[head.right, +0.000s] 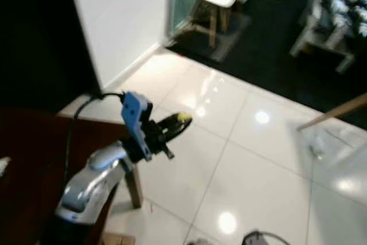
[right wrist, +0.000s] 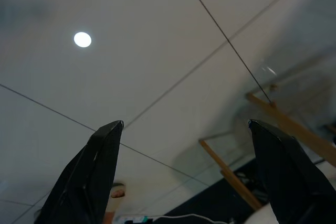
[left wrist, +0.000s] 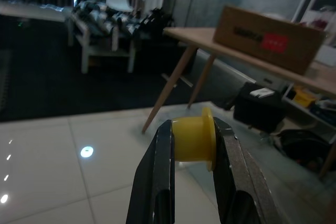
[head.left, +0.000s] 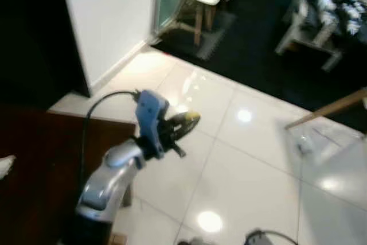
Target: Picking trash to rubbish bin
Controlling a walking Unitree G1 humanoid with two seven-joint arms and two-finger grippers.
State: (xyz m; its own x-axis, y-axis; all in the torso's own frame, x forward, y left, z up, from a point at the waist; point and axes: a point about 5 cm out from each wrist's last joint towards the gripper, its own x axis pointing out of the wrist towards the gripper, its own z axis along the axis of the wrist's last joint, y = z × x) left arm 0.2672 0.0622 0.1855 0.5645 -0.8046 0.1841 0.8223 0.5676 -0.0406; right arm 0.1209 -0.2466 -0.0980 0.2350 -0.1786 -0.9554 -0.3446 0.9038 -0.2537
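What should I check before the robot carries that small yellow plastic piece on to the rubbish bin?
1. Left gripper shut on the small yellow flanged plastic piece: ok.
2. Piece seated between both black fingers, not slipping: ok.
3. Rubbish bin located: cannot tell.
4. White tiled floor ahead free of obstacles: ok.
5. Slanted wooden table leg on the right kept clear: ok.
6. Right gripper open, holding nothing: ok.

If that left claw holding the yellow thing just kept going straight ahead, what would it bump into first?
Probably the slanted wooden table leg, which lies ahead of the left gripper and its yellow piece; depth is hard to judge.
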